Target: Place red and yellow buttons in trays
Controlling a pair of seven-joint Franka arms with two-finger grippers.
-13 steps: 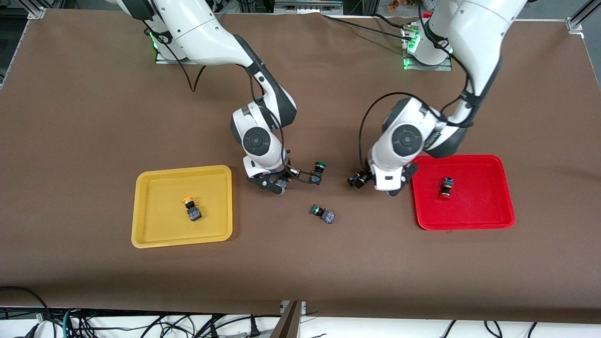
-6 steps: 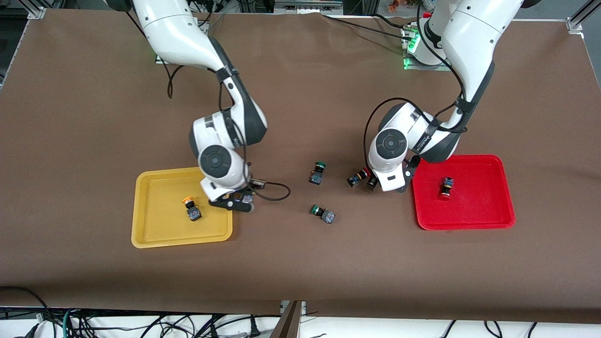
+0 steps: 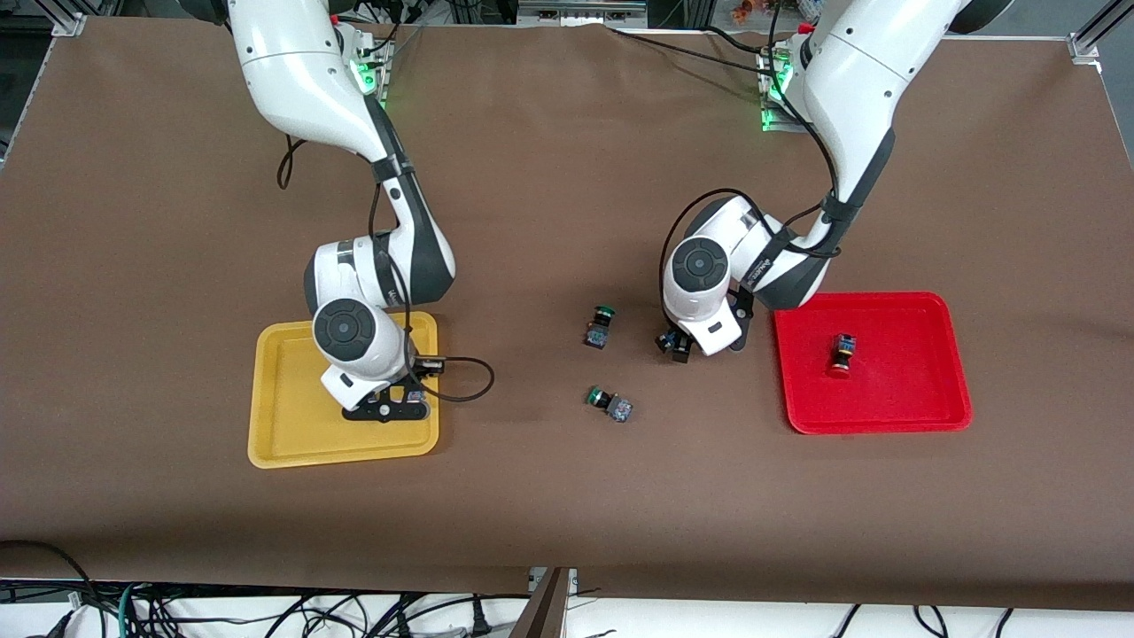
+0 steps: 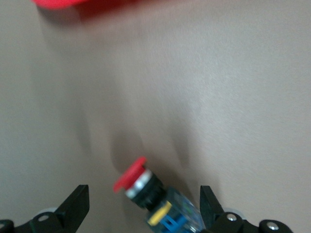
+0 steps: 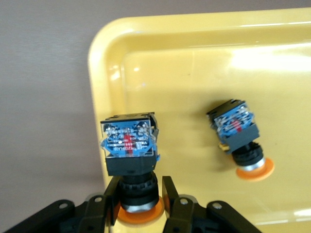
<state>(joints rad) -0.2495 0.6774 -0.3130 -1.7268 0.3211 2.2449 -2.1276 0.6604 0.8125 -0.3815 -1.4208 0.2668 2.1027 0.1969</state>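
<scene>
My right gripper (image 3: 387, 409) is shut on a yellow button (image 5: 130, 160) and holds it over the yellow tray (image 3: 292, 447), near its rim. A second yellow button (image 5: 239, 138) lies in that tray (image 5: 184, 73); the right arm hides it in the front view. My left gripper (image 3: 678, 347) is open and low over the table, its fingers on either side of a red button (image 4: 141, 182) lying on the cloth beside the red tray (image 3: 895, 412). Another red button (image 3: 842, 353) lies in the red tray.
Two green-capped buttons lie on the brown cloth mid-table: one (image 3: 601, 326) beside the left gripper, one (image 3: 609, 403) nearer the front camera. The red tray's edge (image 4: 63, 2) shows in the left wrist view.
My right arm has carried the yellow button from mid-table to over the yellow tray. My left gripper has come down to straddle the red button on the cloth.
</scene>
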